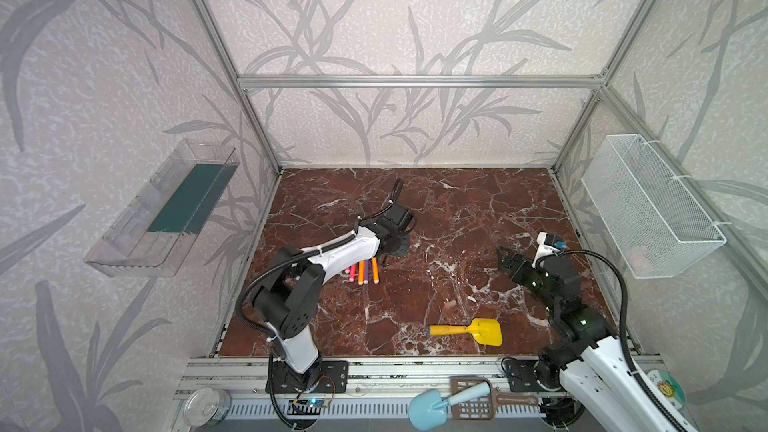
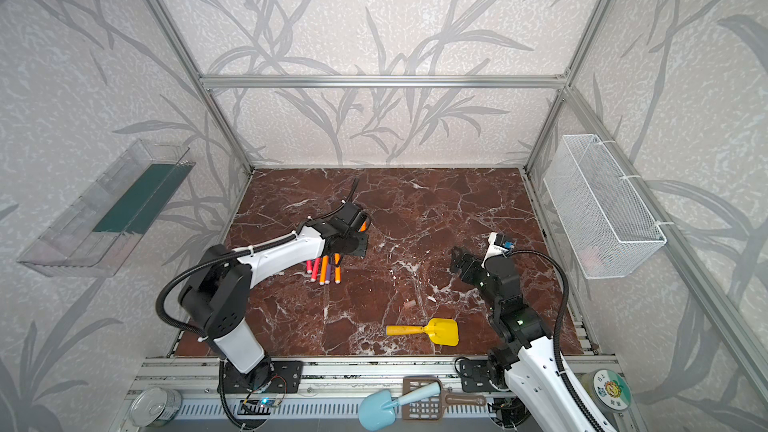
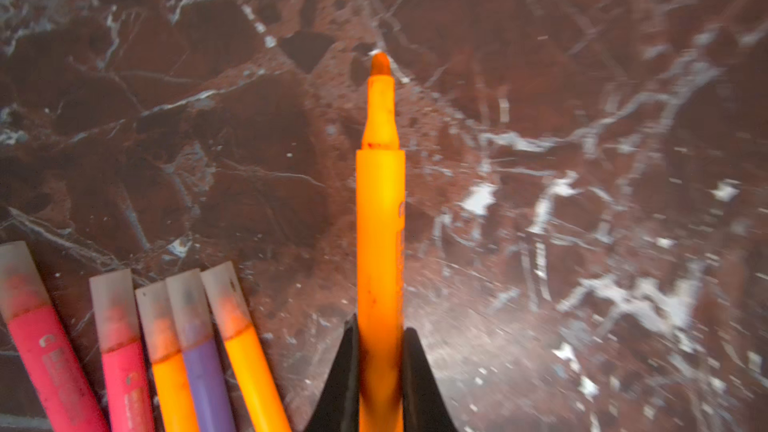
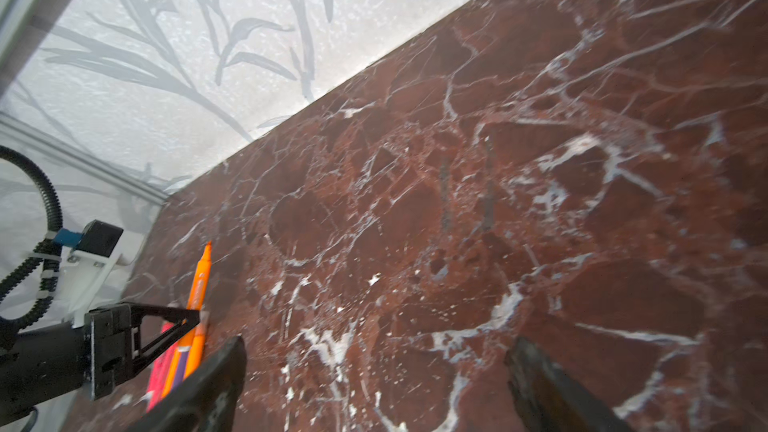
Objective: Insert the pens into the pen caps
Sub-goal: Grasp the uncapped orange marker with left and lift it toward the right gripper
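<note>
We see the left gripper pinching an uncapped orange pen by its barrel, the tip pointing out over the marble desk; five capped pens lie side by side on the desk just beside it, pale caps fitted; the right gripper hangs spread wide above bare desk, well apart; a yellow shovel lies nearer the front edge.

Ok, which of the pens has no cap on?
The orange pen clamped in the left gripper: its tip is bare. The five pens lying side by side on the table all wear translucent caps.
</note>
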### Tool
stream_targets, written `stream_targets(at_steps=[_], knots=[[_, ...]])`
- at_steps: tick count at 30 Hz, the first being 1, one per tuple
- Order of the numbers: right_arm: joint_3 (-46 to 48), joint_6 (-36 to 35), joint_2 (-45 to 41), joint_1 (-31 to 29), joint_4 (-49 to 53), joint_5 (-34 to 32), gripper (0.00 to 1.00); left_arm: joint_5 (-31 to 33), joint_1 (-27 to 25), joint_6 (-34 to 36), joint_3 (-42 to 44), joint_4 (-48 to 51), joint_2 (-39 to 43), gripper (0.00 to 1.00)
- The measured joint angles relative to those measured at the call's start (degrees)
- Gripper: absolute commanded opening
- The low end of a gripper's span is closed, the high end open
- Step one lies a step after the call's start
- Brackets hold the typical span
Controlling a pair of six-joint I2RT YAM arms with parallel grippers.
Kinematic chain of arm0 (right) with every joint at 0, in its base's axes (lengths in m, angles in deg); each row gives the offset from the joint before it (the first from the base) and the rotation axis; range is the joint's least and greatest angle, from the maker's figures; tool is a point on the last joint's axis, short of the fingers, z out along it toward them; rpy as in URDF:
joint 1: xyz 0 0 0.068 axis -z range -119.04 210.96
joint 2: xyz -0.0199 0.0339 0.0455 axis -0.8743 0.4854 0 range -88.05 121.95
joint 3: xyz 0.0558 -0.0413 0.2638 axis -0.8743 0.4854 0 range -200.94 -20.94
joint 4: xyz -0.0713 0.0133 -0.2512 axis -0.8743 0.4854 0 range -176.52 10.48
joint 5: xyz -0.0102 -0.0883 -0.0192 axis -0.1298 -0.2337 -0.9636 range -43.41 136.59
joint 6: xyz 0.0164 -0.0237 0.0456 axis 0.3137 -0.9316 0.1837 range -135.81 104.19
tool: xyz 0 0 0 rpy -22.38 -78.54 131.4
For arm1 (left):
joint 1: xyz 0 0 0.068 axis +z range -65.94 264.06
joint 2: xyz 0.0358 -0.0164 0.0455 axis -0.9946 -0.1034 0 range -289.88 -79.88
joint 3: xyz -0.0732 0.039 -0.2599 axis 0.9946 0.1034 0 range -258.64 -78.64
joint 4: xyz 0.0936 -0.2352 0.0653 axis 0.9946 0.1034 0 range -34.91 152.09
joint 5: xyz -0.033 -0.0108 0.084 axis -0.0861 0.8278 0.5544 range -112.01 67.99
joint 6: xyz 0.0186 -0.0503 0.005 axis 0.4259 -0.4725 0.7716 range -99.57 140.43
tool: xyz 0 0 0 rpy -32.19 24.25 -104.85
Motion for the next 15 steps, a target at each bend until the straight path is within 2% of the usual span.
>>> stream_targets(at_steps=[4,8,15], knots=[[0.81,3.76,2.64,-10.05,-5.01,0.15,0.96,-0.24,-4.46,0.2,4.42,-5.03,7.02,0.0],[0.44,6.01,8.68,-20.28,-12.85,-1.44,0.96,-1.4,-5.6,0.2,9.22,-9.51,11.04,0.0],[-3.3,9.84,20.06,-22.32,-21.64,-1.38,0.9,-5.22,-7.5,0.28,13.38,-15.91,12.96,0.0]])
